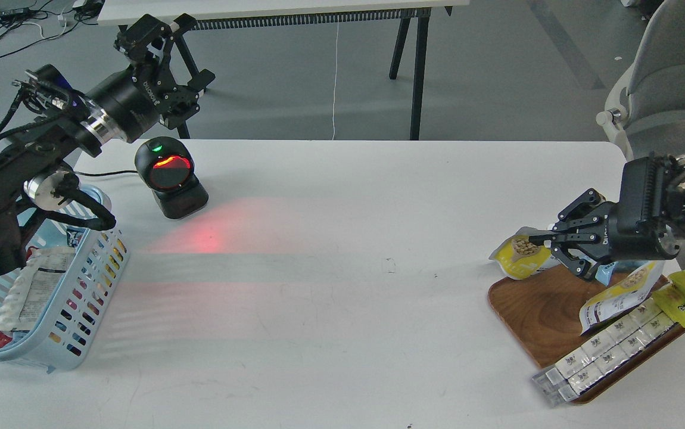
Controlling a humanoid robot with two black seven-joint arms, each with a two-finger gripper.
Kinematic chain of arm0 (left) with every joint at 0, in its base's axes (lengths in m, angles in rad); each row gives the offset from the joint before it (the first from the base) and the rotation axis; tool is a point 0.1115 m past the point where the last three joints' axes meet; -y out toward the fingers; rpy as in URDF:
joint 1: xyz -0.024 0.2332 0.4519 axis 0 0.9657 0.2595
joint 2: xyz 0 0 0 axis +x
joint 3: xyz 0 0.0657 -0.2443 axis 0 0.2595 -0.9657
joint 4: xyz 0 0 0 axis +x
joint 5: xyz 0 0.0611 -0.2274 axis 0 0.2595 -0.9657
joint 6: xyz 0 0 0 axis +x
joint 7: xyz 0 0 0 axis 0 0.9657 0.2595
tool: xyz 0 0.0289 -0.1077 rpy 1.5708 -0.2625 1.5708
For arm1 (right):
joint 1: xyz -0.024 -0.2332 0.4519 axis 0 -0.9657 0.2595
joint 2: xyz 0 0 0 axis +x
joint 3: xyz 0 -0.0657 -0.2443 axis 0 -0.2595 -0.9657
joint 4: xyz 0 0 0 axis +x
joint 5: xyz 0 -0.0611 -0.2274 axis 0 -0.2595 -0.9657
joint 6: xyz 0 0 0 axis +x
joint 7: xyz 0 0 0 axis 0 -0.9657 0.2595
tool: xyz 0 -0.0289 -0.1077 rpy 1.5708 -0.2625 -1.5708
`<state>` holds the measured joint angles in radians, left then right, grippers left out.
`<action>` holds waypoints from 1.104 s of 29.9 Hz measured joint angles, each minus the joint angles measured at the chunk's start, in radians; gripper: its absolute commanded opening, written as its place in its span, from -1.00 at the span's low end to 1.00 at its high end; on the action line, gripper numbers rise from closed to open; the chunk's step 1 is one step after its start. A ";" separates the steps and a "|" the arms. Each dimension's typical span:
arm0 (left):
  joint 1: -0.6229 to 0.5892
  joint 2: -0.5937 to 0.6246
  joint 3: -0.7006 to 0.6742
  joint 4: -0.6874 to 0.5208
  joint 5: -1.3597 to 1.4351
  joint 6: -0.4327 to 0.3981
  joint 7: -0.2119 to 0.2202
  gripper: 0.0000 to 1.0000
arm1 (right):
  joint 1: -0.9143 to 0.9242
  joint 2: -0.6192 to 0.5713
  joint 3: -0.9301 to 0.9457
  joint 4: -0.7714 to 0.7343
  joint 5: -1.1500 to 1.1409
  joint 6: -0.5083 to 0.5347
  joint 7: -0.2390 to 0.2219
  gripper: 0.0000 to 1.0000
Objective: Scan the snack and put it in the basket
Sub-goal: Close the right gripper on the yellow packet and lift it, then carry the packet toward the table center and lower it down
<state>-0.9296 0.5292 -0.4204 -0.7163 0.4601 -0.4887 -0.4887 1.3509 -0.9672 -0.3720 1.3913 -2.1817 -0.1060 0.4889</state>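
At the right edge of the table, the right pincer [548,240] reaches in from the right side and has its fingers closed to a narrow gap on the snack [520,252], gripping the pouch at its right end. The pouch lies directly ahead of the fingertips, towards the table's middle, its long axis roughly in line with the arm's reach, its bean picture facing up. It sits at the far left corner of the wooden tray [548,313], overhanging the rim; whether it is lifted clear or resting cannot be determined. Other packets crowd the tray's right side, just beside the arm. The scanner [171,177] stands near the table's far left corner, its red window lit and a red glow cast across the table surface towards the middle. The basket [80,310] is at the left edge, already holding packets. The left pincer [150,37] is raised beyond the far edge above the scanner, fingers apart and holding nothing. In judgement, the right arm alone is placed to carry the pouch, and the coming move is a long leftward traverse to the scanner's window.
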 measured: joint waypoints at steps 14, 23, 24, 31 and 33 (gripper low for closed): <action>0.000 0.000 -0.001 0.001 0.000 0.000 0.000 1.00 | 0.133 0.194 0.004 0.000 0.053 0.009 0.000 -1.00; 0.004 -0.009 0.000 0.006 0.000 0.000 0.000 1.00 | 0.191 0.491 0.001 -0.099 0.117 0.015 0.000 -1.00; 0.005 -0.009 0.000 0.006 0.000 0.000 0.000 1.00 | 0.192 0.522 -0.001 -0.109 0.118 0.015 0.000 -1.00; 0.007 -0.005 0.000 0.006 -0.001 0.000 0.000 1.00 | 0.208 0.640 -0.012 -0.129 0.122 0.017 0.000 -1.00; 0.007 -0.006 0.000 0.006 -0.001 0.000 0.000 1.00 | 0.210 0.665 -0.015 -0.130 0.124 0.017 0.000 -1.00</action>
<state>-0.9221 0.5232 -0.4204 -0.7101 0.4590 -0.4887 -0.4887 1.5609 -0.3021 -0.3870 1.2614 -2.0578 -0.0889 0.4888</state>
